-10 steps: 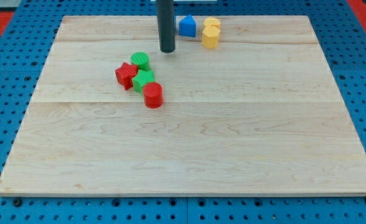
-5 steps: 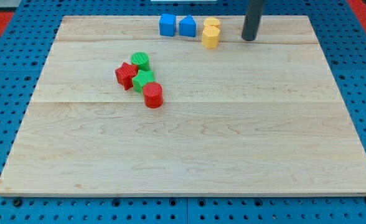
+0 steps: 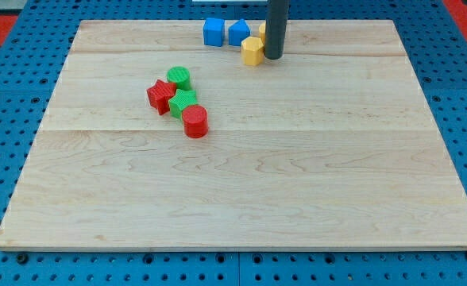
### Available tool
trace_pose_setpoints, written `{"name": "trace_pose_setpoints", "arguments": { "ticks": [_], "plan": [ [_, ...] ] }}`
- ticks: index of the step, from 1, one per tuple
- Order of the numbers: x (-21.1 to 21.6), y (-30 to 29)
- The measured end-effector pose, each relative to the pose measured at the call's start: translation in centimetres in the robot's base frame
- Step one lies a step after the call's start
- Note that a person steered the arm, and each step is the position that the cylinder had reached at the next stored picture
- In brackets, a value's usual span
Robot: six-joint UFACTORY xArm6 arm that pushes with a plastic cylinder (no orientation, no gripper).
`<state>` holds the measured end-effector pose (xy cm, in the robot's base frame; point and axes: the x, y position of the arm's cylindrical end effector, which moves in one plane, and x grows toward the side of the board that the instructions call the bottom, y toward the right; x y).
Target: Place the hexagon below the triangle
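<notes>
My tip [image 3: 273, 57] rests on the board near the view's top, touching the right side of a yellow hexagon block [image 3: 252, 51]. The hexagon lies just below and slightly right of a blue triangle-like block [image 3: 238, 32]. A blue cube [image 3: 213, 32] stands left of the triangle. A second yellow block [image 3: 262, 31] is mostly hidden behind the rod; its shape cannot be made out.
A cluster sits at the board's left middle: a green cylinder [image 3: 179, 78], a red star [image 3: 160, 96], a green block [image 3: 183, 103] and a red cylinder [image 3: 194, 121]. The wooden board [image 3: 241, 191] lies on a blue pegboard surface.
The rod swung from in front of the blue cube to the right of the yellow ones, then came back left. It has pushed the yellow hexagon left, toward the blue triangle.
</notes>
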<state>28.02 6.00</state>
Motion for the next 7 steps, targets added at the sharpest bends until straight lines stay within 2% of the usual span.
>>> {"name": "trace_pose_setpoints", "arguments": {
  "ticks": [7],
  "plan": [
    [2.3, -5.1]
  ]
}}
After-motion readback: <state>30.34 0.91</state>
